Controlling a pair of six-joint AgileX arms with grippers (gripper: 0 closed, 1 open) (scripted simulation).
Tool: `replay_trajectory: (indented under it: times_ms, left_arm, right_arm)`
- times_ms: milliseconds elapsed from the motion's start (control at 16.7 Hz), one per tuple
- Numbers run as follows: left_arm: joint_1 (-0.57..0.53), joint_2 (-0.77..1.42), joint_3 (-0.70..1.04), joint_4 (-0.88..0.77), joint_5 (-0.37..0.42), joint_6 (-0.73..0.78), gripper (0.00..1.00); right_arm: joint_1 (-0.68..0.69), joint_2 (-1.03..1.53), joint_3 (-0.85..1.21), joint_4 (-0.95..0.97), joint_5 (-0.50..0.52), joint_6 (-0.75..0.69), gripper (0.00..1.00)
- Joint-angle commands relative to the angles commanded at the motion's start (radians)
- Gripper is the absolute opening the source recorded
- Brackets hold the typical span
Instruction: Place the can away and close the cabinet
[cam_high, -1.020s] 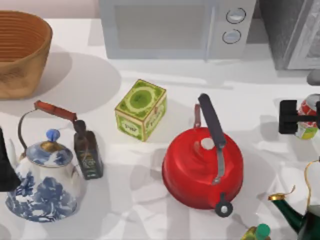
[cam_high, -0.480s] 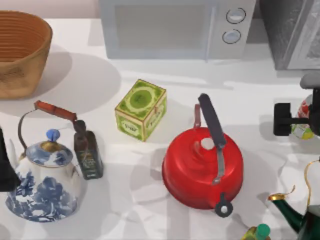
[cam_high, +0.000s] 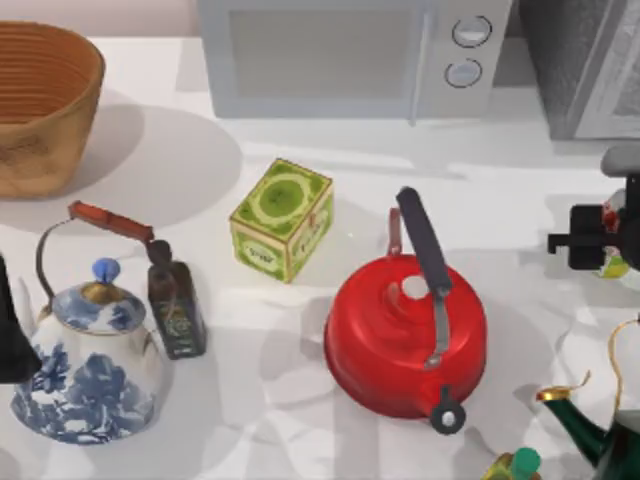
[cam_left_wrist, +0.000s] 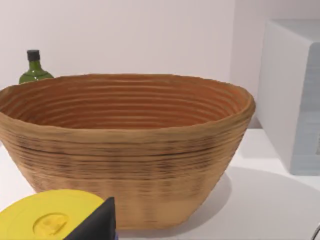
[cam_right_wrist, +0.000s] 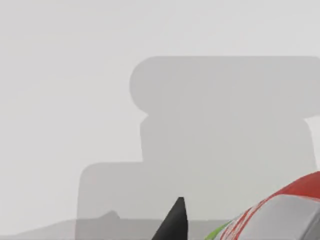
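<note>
Right end effector (cam_high: 603, 240) closed on one can (cam_high: 613, 245) (three kettles).

- The can (cam_high: 613, 240) is small, labelled red, white and yellow-green, with a silver top (cam_right_wrist: 287, 220).
- It lies at the counter's right edge, well right of the red kettle (cam_high: 405, 335).
- The cabinet (cam_high: 590, 65) stands behind it.
</note>
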Motion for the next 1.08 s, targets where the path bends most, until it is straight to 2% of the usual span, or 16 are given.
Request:
replay_trajectory:
  times_ms: [300,900,1080]
  left_arm:
    - [0.000,0.000,0.000,0.000,0.000,0.000,1.00]
    - [0.000,0.000,0.000,0.000,0.000,0.000,1.00]
    - [0.000,0.000,0.000,0.000,0.000,0.000,1.00]
  right_arm:
    - [0.000,0.000,0.000,0.000,0.000,0.000,0.02]
    - [0.001,-0.002,0.002,-0.003,0.000,0.001,0.00]
    - [0.000,-0.030,0.049,-0.072,0.003,0.000,0.00]
